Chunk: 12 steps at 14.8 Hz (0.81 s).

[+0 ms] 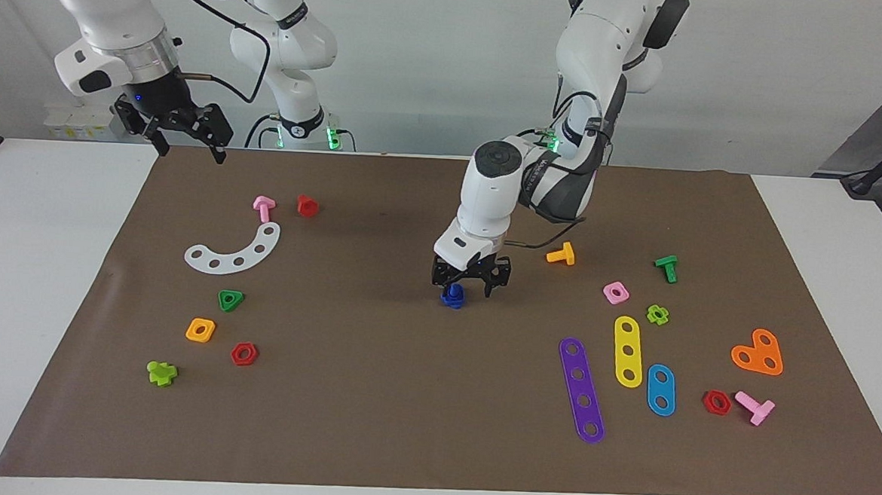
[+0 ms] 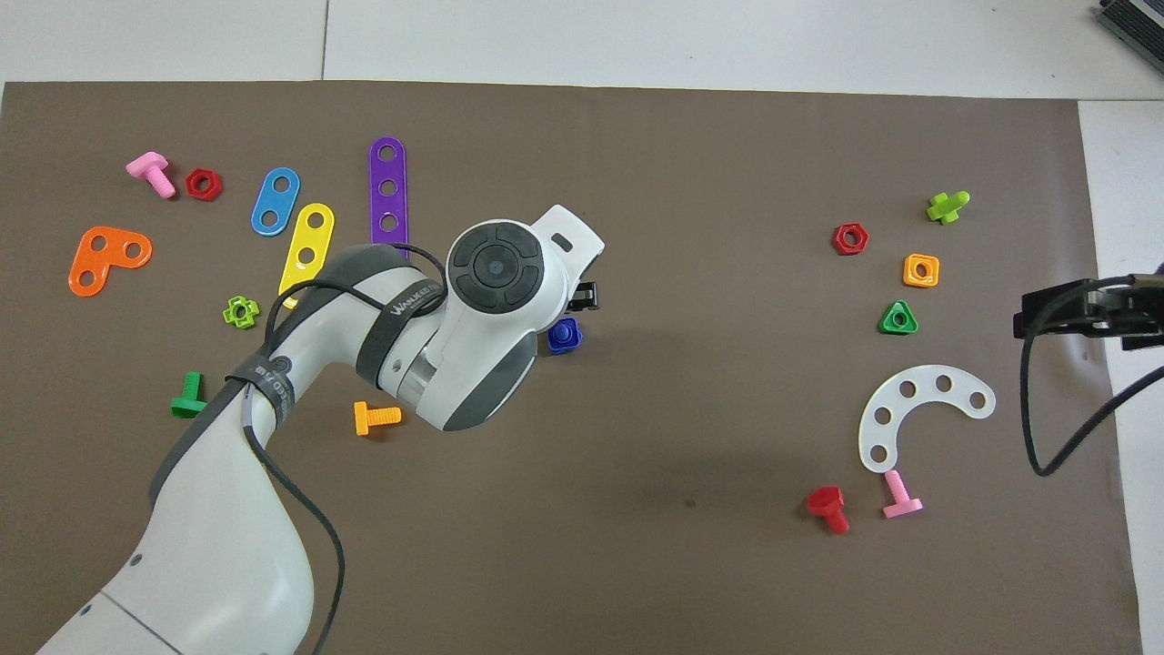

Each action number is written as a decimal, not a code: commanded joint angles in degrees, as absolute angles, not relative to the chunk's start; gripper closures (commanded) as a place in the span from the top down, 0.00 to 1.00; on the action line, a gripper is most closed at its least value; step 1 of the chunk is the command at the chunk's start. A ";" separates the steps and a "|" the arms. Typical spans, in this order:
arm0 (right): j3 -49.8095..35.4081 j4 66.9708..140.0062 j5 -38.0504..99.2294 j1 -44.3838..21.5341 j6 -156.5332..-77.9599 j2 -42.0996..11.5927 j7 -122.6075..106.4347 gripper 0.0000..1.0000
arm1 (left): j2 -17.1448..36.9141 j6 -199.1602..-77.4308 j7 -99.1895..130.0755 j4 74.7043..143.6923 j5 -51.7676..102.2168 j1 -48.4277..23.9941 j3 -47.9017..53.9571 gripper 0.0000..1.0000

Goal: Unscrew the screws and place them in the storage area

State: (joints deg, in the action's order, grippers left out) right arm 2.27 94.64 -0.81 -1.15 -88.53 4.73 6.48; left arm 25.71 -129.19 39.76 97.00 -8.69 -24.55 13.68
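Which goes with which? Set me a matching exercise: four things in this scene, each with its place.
Things
1. blue screw
2. white curved strip
3. orange heart plate
4. right tool

Places
A. toward the left arm's end of the mat
B. mid-mat, under the left tool
C. toward the right arm's end of the mat, beside the pink bolt
D. up in the air, over the mat's edge at the right arm's end

Pairs: 1-B, 2-C, 3-A, 4-D
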 commanded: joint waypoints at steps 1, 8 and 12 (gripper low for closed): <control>2.11 94.75 -0.53 -0.79 -87.89 5.10 5.36 1.00 | 25.93 -131.30 41.40 99.22 -11.07 -27.06 12.66 0.90; 2.11 94.75 -0.53 -0.79 -87.89 5.10 5.36 1.00 | 25.93 -134.03 42.63 102.04 -11.07 -27.95 12.66 0.85; 2.11 94.75 -0.53 -0.79 -87.89 5.10 5.36 1.00 | 25.93 -135.70 42.63 103.27 -11.07 -27.95 12.66 0.79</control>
